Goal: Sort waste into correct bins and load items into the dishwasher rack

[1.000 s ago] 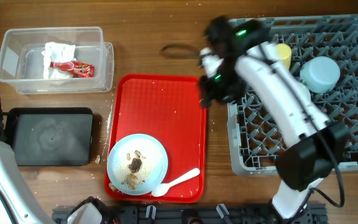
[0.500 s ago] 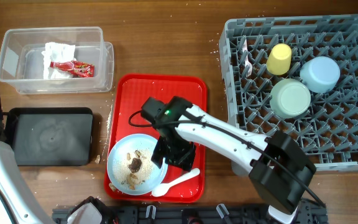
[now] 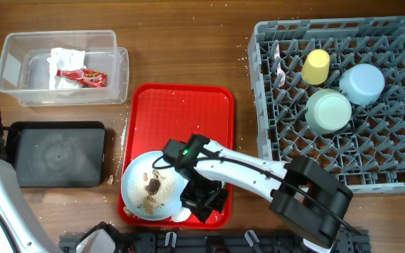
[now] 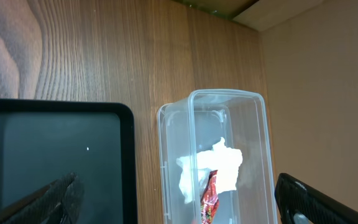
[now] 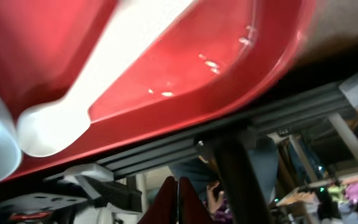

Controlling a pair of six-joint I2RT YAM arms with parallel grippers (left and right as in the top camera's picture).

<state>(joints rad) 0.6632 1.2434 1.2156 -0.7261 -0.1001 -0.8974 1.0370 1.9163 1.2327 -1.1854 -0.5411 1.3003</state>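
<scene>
On the red serving tray (image 3: pixel 188 112) lies a light blue plate (image 3: pixel 138 176) with brown food scraps (image 3: pixel 152 186). A white spoon (image 3: pixel 178 215) lies beside it, mostly hidden under my right arm (image 3: pixel 245 169). In the right wrist view the spoon (image 5: pixel 123 43) runs across the tray above my right gripper (image 5: pixel 178 182), whose fingers are pressed together with nothing visible between them. My left gripper (image 4: pixel 179 205) hangs open over the clear tub (image 4: pixel 166 143) and the black tray (image 4: pixel 55 143). The tub holds a white napkin (image 4: pixel 219 165) and a red wrapper (image 4: pixel 209 199).
The grey dishwasher rack (image 3: pixel 273 154) at the right holds a yellow cup (image 3: pixel 316 66), a light blue bowl (image 3: pixel 362 83) and a pale green bowl (image 3: pixel 328 110). The clear tub (image 3: pixel 13 63) and black tray (image 3: pixel 58 153) stand at the left.
My right arm swung from the rack to the red tray, then down to its front edge by the spoon. Its jaws have closed.
</scene>
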